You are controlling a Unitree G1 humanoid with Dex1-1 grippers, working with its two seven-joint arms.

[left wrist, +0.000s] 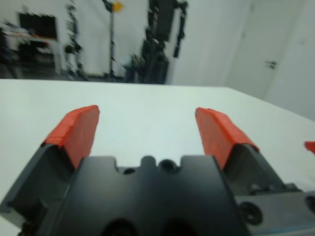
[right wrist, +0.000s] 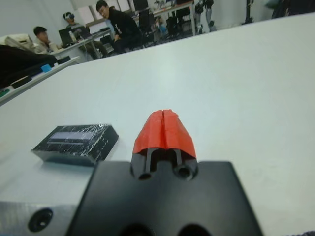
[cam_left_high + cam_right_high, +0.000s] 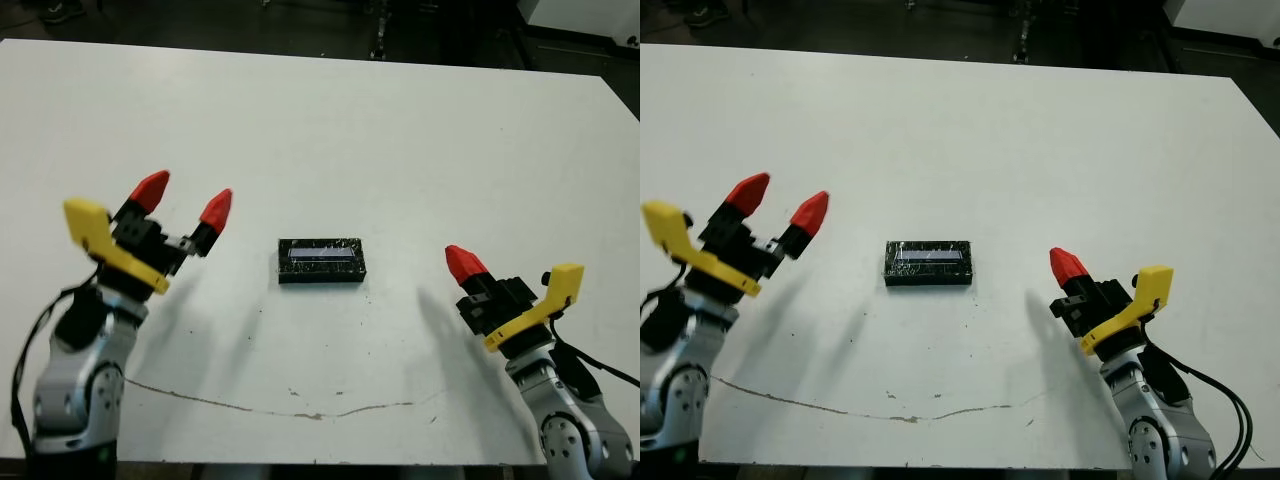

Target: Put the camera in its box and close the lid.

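Observation:
A flat black lid [image 3: 322, 255] with silvery speckles and a pale strip on top lies level in the middle of the table. It sits on the box, whose black side [image 3: 322, 276] shows below it as one closed block. The camera is hidden. My left gripper [image 3: 184, 197] hovers open to the left of the block with nothing between its fingers [image 1: 78, 130]. Off to the block's right, my right gripper [image 3: 465, 263] is shut on nothing, its red tips pressed together [image 2: 164, 129]. Neither gripper touches the lid [image 2: 78, 135].
A thin dark scratch line [image 3: 280, 405] runs along the table near its front edge. Beyond the far side of the table, people [image 2: 118, 24] sit at desks, and dark equipment stands [image 1: 160, 44] rise there.

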